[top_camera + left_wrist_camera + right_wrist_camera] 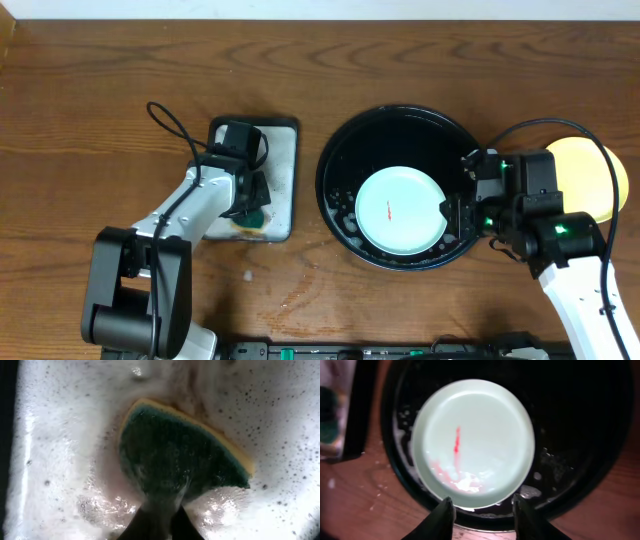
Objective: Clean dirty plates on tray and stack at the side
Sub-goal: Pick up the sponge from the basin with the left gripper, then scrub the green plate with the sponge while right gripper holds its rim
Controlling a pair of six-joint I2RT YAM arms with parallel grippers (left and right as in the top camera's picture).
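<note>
Now | left end effector (159,506) clamps sponge (175,455) | right end effector (482,502) spread over mint plate (475,440)

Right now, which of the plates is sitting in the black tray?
The pale green plate, streaked red at its centre. The yellow plate lies outside the tray, on the wood.

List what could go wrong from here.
1. The green plate is wet and sudsy in the black tray. The open right end effector is at its rim, and a grip there may slip.
2. The plate's red smear is not wiped off, so stacking it now on the yellow plate would soil that one.
3. The sponge in the left end effector is soaked with foam and may drip on the table in transit.
</note>
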